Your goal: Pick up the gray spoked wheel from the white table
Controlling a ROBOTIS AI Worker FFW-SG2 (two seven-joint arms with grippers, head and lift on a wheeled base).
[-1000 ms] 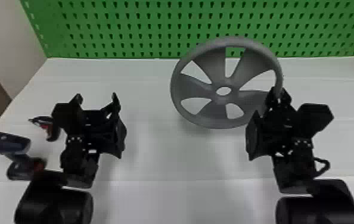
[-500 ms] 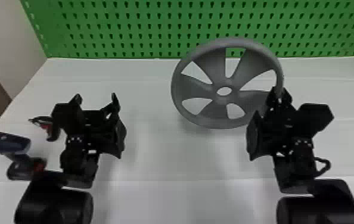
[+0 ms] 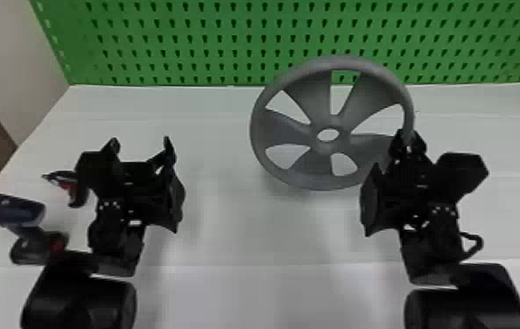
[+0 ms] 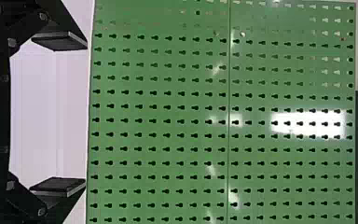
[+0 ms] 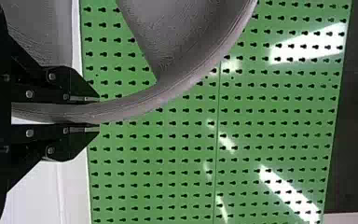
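Observation:
The gray spoked wheel (image 3: 296, 162) is held up over the white table (image 3: 246, 236), its face tilted toward the head camera. At its right edge my right gripper (image 3: 405, 142) is shut on the rim. In the right wrist view the wheel's rim (image 5: 135, 105) runs between the two fingers of the right gripper (image 5: 86, 113). My left gripper (image 3: 141, 151) stands open over the left half of the table, well apart from the wheel. Nothing lies between the fingers of the left gripper (image 4: 58, 113) in the left wrist view.
A green pegboard (image 3: 184, 43) stands along the table's back edge, behind the wheel. Left of the left arm lie a dark blue and black power drill (image 3: 9, 210) and a smaller red and black tool (image 3: 64, 179), partly behind that arm.
The wheel and the right gripper have not moved in the head view. The left arm looks unchanged.

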